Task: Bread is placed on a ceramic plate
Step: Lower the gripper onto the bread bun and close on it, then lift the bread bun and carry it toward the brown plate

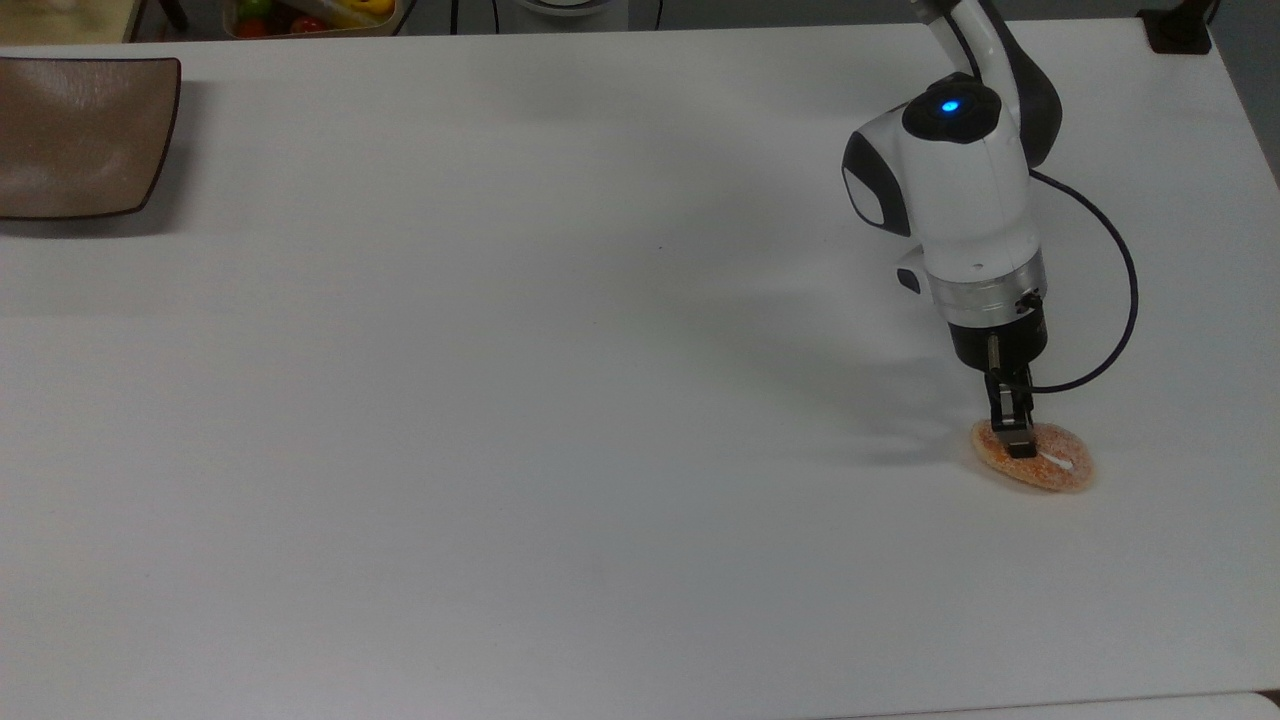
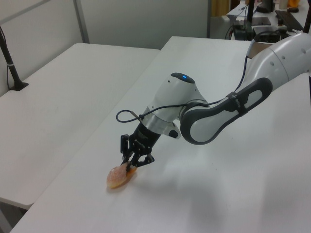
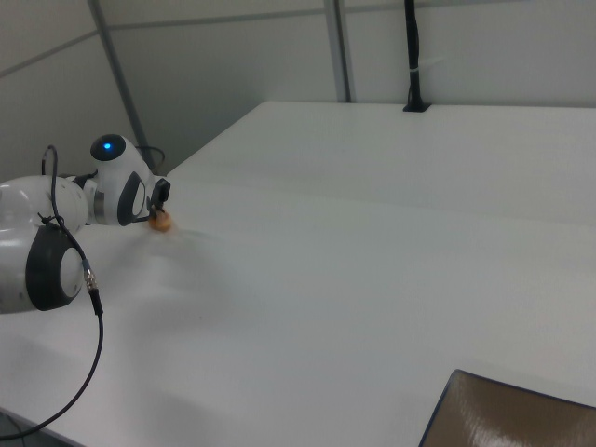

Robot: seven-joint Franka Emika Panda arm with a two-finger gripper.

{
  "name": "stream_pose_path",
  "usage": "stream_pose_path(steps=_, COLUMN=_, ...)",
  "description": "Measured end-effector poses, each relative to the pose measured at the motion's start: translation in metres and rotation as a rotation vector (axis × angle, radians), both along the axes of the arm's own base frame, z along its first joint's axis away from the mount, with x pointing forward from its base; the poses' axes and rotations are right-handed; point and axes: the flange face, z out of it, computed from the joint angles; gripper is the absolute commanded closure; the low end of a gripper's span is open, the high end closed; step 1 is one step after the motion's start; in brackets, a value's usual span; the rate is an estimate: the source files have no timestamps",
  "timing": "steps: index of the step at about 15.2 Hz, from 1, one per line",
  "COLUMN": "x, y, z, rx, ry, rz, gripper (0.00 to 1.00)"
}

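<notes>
In the top view, we see the gripper (image 1: 1018,447) pressed onto the bread (image 1: 1040,459) at 4 o'clock on the table (image 1: 560,400); the ceramic plate (image 1: 75,135) sits well apart at 10 o'clock. In the left view, the fingers (image 2: 127,162) pinch the bread (image 2: 118,177) at its 1 o'clock edge. We judge this edge grip may slip on lifting. In the right view, the bread (image 3: 162,222) lies at 9 o'clock and the ceramic plate (image 3: 507,419) at 5 o'clock.

white table (image 1: 500,400) | second white table (image 2: 58,92) | grey wall (image 2: 141,19)
</notes>
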Motion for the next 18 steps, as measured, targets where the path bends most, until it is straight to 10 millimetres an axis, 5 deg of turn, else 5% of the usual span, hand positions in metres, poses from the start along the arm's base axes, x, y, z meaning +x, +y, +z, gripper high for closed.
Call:
stream_pose_path(steps=8, x=-0.024, y=-0.013, z=0.061, rx=-0.070, ry=-0.076, rz=0.124, gripper=0.91)
stream_pose_path(steps=11, x=-0.030, y=-0.062, z=0.108, rx=-0.154, ry=-0.154, rz=0.209, gripper=0.91)
stream_pose_path(steps=18, x=-0.043, y=-0.202, z=0.145, rx=-0.388, ry=-0.118, rz=0.390, gripper=0.91)
